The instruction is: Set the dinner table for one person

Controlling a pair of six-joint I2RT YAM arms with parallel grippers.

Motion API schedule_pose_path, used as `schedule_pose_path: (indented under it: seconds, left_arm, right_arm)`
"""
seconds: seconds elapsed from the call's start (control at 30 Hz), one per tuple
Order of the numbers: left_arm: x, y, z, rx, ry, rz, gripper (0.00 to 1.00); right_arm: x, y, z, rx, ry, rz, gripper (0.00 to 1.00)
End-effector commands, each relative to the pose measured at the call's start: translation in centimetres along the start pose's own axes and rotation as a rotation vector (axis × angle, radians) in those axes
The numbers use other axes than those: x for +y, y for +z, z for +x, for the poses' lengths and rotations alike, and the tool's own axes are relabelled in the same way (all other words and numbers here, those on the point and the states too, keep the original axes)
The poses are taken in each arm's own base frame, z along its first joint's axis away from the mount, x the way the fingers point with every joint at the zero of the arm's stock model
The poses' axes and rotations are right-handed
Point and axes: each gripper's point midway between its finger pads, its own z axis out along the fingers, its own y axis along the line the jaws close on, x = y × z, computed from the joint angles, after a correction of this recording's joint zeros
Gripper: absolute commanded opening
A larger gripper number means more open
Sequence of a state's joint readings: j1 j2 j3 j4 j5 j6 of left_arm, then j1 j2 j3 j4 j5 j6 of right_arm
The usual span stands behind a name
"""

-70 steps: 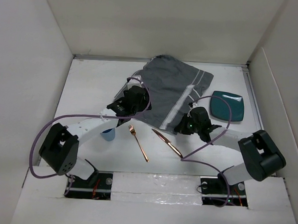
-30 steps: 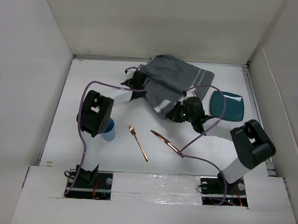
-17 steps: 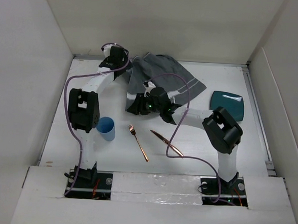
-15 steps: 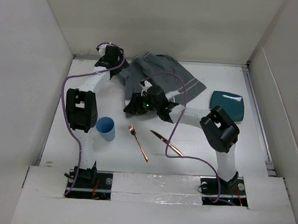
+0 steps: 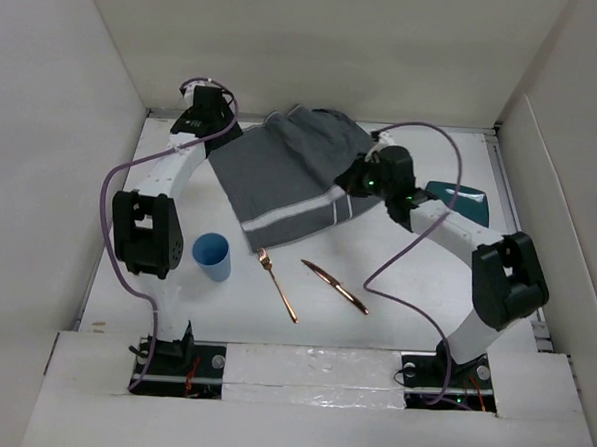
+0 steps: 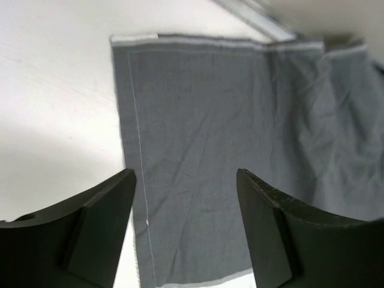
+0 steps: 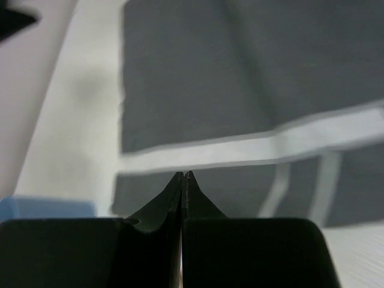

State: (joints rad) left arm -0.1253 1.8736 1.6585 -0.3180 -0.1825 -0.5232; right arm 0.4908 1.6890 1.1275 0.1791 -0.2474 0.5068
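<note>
Reaching far toward the back left corner of the dinner table [image 5: 224, 315], the left arm [image 5: 176, 167] runs up the left side from its base. Its elbow is raised beside the blue cup [image 5: 213, 256] and its forearm is stretched out almost straight. The left gripper [image 5: 215, 129] hangs over the far left corner of the grey placemat [image 5: 281, 183]. In the left wrist view its jaws stand well apart with nothing between them, and the cloth's corner and left hem lie flat on the white top below.

The right arm [image 5: 449, 216] bends up from its base at the near right, elbow high by the right edge. It leans inward across the teal plate [image 5: 470, 197] and hides part of it. The right gripper [image 5: 359, 177] sits above the right side of the placemat, close to a white stripe. The right wrist view shows its two fingers pressed tip to tip, and no cloth can be seen pinched between them. A small green light glows on that wrist.

The placemat lies spread toward the back of the table, its left part smooth and its far right part rumpled. In front of it a copper fork [image 5: 278, 286] and a copper knife [image 5: 333, 285] lie apart on the bare top. The fork's tines are near the cloth's edge; whether they touch it I cannot tell
</note>
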Motion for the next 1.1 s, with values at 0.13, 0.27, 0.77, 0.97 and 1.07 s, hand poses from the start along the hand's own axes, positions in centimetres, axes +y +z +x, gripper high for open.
schedule_pose_path:
  seconds: [0.13, 0.27, 0.77, 0.97, 1.07]
  left_arm:
    - [2.4, 5.0, 6.8, 0.247, 0.163, -0.077, 0.69]
    - [3.3, 6.6, 6.9, 0.265, 0.186, -0.128, 0.70]
    - [3.6, 10.0, 7.9, 0.280, 0.150, -0.123, 0.60]
    - [3.4, 10.5, 8.4, 0.292, 0.140, -0.110, 0.59]
    - [3.5, 10.6, 8.6, 0.299, 0.142, -0.111, 0.60]
  right_arm:
    - [-14.8, -6.1, -5.2, -0.154, 0.020, 0.499, 0.41]
    - [-20.5, -6.8, -6.0, -0.122, 0.091, 0.617, 0.58]
    - [-29.2, -2.5, -6.9, -0.032, 0.287, 0.819, 0.53]
    - [-31.3, -2.8, -5.5, 0.002, 0.380, 0.872, 0.47]
    - [-31.5, -3.2, -4.9, 0.013, 0.421, 0.877, 0.43]
